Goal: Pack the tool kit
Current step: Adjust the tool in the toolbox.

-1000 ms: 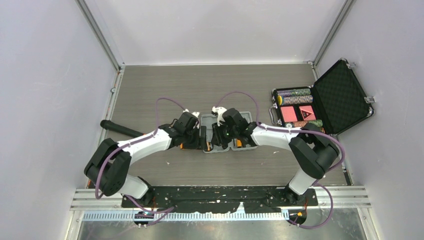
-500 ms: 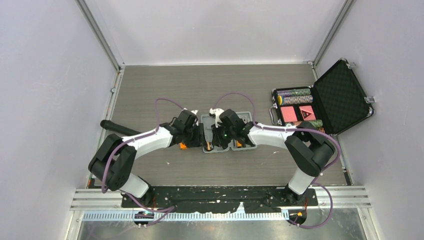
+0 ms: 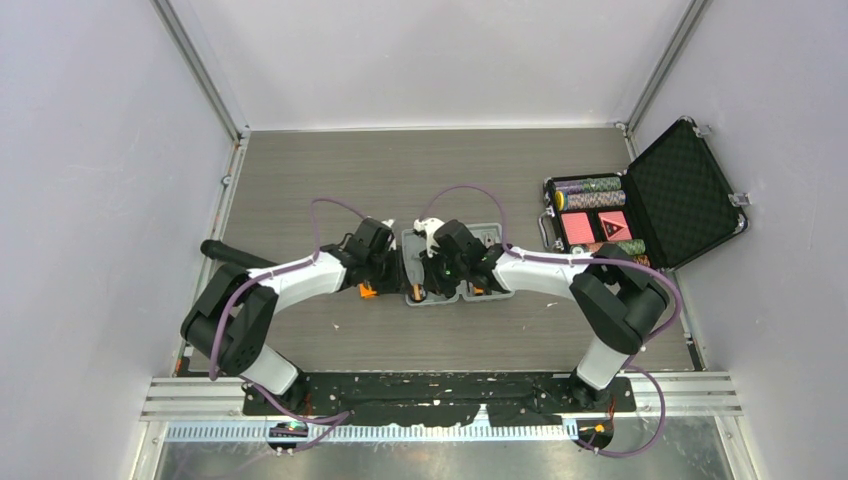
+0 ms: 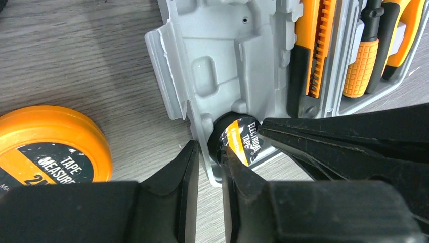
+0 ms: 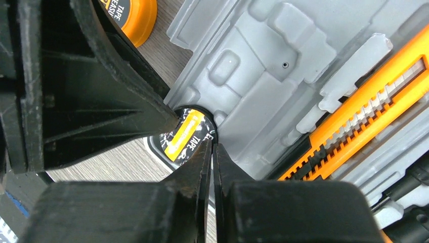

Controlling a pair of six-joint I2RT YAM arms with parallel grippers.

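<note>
White links [image 3: 300, 278], black joints [image 3: 232, 335], purple cables [image 3: 330, 203]; left hand [image 4: 210, 152], right hand [image 5: 212, 147] black.

The black label on the orange tape measure [image 4: 50, 147] reads "TAPE MEASUR", cut off, with a "2" beneath; the right wrist view shows only "TAPE" and "EASUR" of it [image 5: 134, 12]. The electrical tape roll [image 4: 243, 142] carries "ELECTRICA TAPE" beside an orange stripe; from the right wrist only "TAPE" is legible [image 5: 187, 134]

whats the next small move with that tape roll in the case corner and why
Probably push the tape roll down with the right gripper, whose shut tips touch it. The roll looks tilted in the corner pocket of the case, not seated flat, and the left gripper straddles the case wall beside it, likely steadying it.
</note>
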